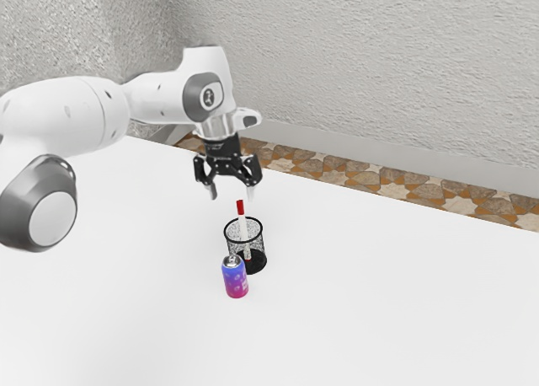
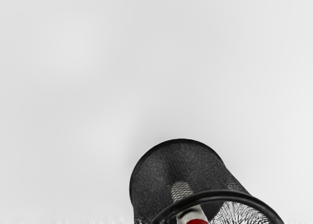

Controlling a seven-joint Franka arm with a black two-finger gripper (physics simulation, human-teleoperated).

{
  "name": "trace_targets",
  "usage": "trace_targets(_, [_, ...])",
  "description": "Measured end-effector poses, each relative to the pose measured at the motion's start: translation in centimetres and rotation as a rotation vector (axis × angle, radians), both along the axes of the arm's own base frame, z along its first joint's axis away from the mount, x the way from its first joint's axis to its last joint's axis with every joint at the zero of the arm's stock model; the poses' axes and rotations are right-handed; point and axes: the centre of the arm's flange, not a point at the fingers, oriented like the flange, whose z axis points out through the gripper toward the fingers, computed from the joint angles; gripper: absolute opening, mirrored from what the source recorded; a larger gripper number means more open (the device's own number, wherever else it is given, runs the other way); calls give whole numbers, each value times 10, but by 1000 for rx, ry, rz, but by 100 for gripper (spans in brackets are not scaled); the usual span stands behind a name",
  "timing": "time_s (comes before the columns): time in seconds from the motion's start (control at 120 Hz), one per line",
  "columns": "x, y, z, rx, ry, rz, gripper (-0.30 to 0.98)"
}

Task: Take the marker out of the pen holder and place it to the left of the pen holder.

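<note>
"Above the worktop (image 1: pixel 379 310), close over the pen holder (image 1: pixel 258 239), the tool (image 1: pixel 231 190) hung wide open, nothing in its grasp!"

"And the marker (image 1: pixel 243 228)?"

"It stood at a lean inside the pen holder, red cap (image 1: pixel 240 207) poking up past the rim (image 1: pixel 244 218)!"

"So lining up was the step in hand, with the grasp yet to come?"

"It looked that way! The next move called for centring the jaws around the cap, dropping gently, squeezing, then lifting high enough to clear the rim before any swing left."

"Any danger?"

"A can (image 1: pixel 236 279) stood just beside the pen holder, on its near side, so a low, sloppy sweep could have clipped it!"
</note>
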Motion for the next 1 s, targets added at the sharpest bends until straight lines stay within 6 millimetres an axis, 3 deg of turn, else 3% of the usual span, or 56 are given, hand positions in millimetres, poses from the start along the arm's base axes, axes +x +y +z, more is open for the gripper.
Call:
trace_targets(0.275, [-5,-9,-17,0,36,-27,62])
trace_targets(0.433, [-4,-10,-17,3,36,-34,43])
trace_targets(0.625, [-2,-11,-13,9,24,-41,12])
trace_targets(0.767, [-2,-15,-11,11,19,-50,0])
trace_targets(0.892, [-3,-16,10,14,-9,-54,-5])
trace_targets(1.0, [-12,-18,67,15,-74,-66,-7])
